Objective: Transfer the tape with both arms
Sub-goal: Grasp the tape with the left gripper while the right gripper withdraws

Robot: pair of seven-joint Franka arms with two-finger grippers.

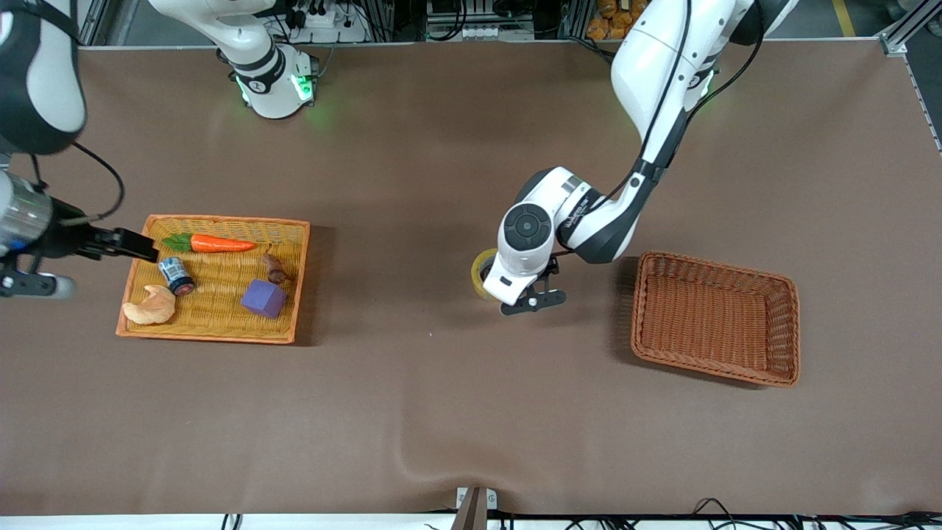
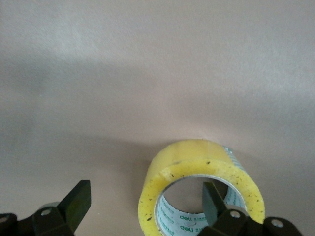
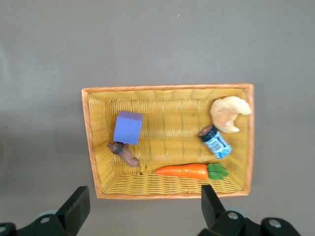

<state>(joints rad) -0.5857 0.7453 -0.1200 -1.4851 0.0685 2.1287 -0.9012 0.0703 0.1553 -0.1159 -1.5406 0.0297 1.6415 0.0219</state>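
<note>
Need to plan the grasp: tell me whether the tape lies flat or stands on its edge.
Flat. The tape lies on the table, its core hole facing up toward the open left pincer, one finger reaching into the hole.

Brown table point(image 1: 412, 412) carrying three items: yellow tray point(image 1: 294, 280) toward the right arm's end; roll of tape point(image 1: 482, 272) lying flat near the centre; brown basket point(image 1: 787, 324) at the tape's 3 o'clock, well apart.
</note>
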